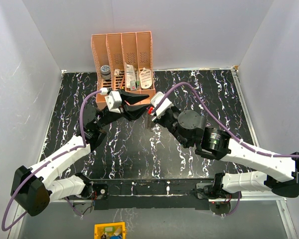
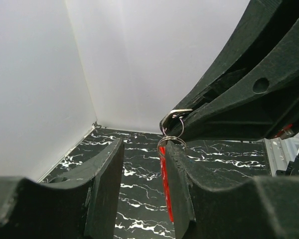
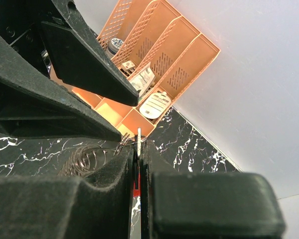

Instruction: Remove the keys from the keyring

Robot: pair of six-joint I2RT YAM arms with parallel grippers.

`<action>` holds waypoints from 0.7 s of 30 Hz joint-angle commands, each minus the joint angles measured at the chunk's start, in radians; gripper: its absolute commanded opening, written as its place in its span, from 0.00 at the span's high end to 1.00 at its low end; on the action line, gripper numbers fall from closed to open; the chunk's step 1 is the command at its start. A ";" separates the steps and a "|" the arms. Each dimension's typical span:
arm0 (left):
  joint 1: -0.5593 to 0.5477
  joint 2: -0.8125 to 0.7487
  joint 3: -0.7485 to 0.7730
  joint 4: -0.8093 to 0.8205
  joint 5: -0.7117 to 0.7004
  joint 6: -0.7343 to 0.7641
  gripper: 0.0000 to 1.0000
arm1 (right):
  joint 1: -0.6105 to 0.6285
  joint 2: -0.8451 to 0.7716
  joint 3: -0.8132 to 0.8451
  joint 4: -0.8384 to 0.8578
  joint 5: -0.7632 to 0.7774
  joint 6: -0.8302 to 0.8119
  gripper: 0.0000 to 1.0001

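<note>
My right gripper (image 1: pixel 152 110) is shut on the keys (image 3: pixel 138 140), a thin silvery bunch held edge-on above the table, with a red part (image 3: pixel 136 185) below the jaws. In the left wrist view the wire keyring (image 2: pixel 172 141) hangs under the right gripper's black fingers (image 2: pixel 229 109), and the red part (image 2: pixel 164 184) lies along the inner face of my left gripper's right finger (image 2: pixel 189 189). My left gripper (image 2: pixel 143 149) is open, the hanging bunch at the tip of one finger; it also shows in the top view (image 1: pixel 136 103). A coil of wire rings (image 3: pixel 87 160) shows beside the keys.
An orange four-slot organiser (image 1: pixel 122 50) stands at the back wall, holding a small jar (image 1: pixel 105 70), packets and a pale oval tag (image 1: pixel 145 77). White walls close the black marbled table (image 1: pixel 139 154) on three sides. A yellow object (image 1: pixel 109 231) lies below the front edge.
</note>
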 commanded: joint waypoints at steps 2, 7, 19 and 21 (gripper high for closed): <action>-0.001 -0.011 0.007 0.064 0.047 -0.013 0.64 | 0.003 -0.021 0.040 0.060 -0.001 0.002 1.00; -0.001 -0.001 0.003 0.078 0.056 -0.029 0.65 | 0.003 -0.021 0.039 0.061 -0.004 0.004 1.00; -0.001 0.051 0.012 0.165 0.096 -0.080 0.73 | 0.003 -0.019 0.037 0.066 -0.010 0.004 1.00; 0.000 0.064 0.014 0.200 0.110 -0.100 0.74 | 0.003 -0.019 0.037 0.066 -0.009 0.004 1.00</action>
